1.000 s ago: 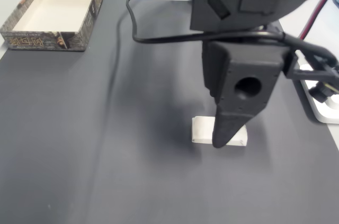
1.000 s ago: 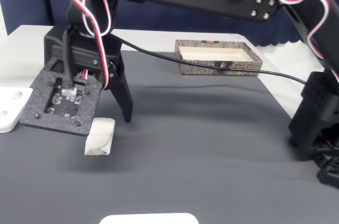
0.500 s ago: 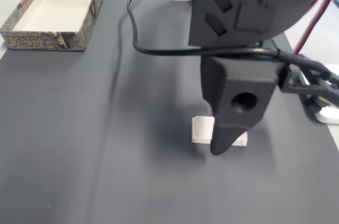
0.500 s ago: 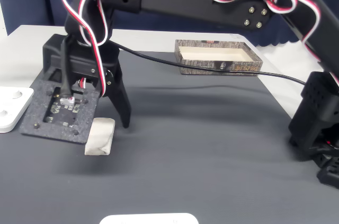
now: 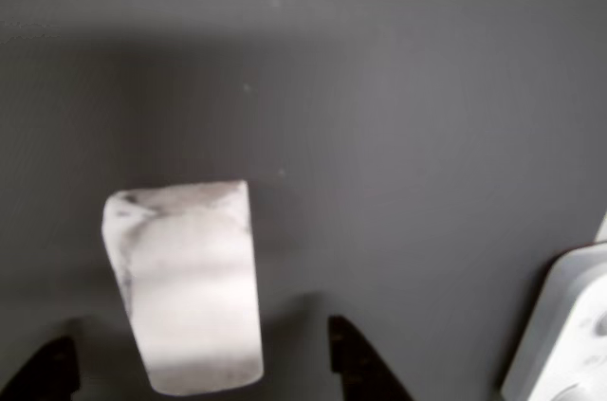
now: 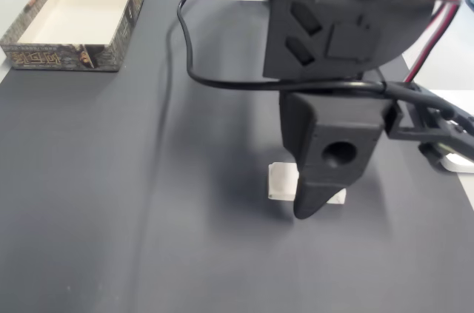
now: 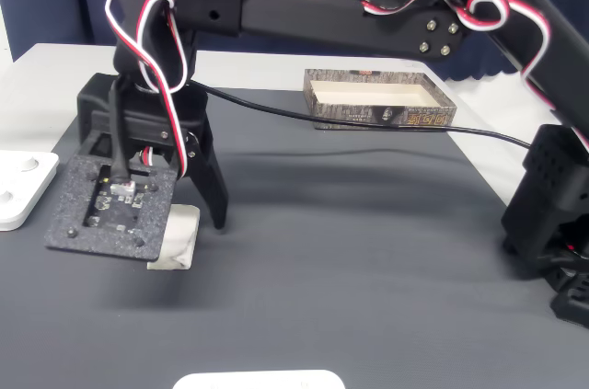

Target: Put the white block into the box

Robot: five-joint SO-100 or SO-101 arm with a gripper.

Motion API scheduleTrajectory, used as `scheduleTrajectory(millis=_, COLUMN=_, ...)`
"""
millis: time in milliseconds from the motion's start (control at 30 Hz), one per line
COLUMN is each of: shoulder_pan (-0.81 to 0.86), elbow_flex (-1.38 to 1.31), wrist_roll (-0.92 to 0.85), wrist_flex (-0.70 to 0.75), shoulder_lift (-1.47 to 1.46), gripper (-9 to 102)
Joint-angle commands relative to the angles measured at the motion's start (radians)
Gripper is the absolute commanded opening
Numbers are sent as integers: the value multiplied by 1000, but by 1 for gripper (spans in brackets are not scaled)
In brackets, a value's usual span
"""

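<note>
On the dark table (image 5: 398, 88) in the other view, the white block (image 5: 185, 282) lies flat just ahead of your gripper (image 5: 204, 363), its long axis running up the picture and tilted slightly, with two dark fingertips (image 5: 356, 363) showing on either side of its near end; the jaws stand spread wider than the block, touching nothing. From its rounded edges and grey smudges you should judge it light, stiff and a little smooth, so take it across the narrow width, near the middle of its length, and squeeze no harder than needed to stop it pivoting. A white flat device (image 5: 560, 335) sits to the block's right, apart from it. In a fixed view from above the far end, the white block (image 6: 281, 181) peeks out beside the lowered gripper (image 6: 311, 206), whose one visible finger points down and covers most of the block; the box (image 6: 44, 55) sits well apart from the block, at the upper left corner of the table. In a fixed view from the side, the arm reaches out long from its base at the right and bends down at the wrist, so the gripper (image 7: 179, 233) hangs nose-down over the white block (image 7: 179, 240), the box (image 7: 377, 113) far beyond the block toward the back.
</note>
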Motion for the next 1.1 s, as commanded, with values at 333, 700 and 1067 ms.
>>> scheduleTrajectory(millis=333, shoulder_pan=-25, elbow_flex=-75, wrist_roll=-11, wrist_flex=-2, shoulder_lift=-8, gripper=35)
scheduleTrajectory(millis=700, shoulder_pan=-25, elbow_flex=-72, wrist_roll=-23, wrist_flex=60, shoulder_lift=-6, gripper=28)
scheduleTrajectory(millis=1067, shoulder_pan=-28, elbow_flex=-64, wrist_roll=-41, wrist_flex=81, shoulder_lift=-3, gripper=25)
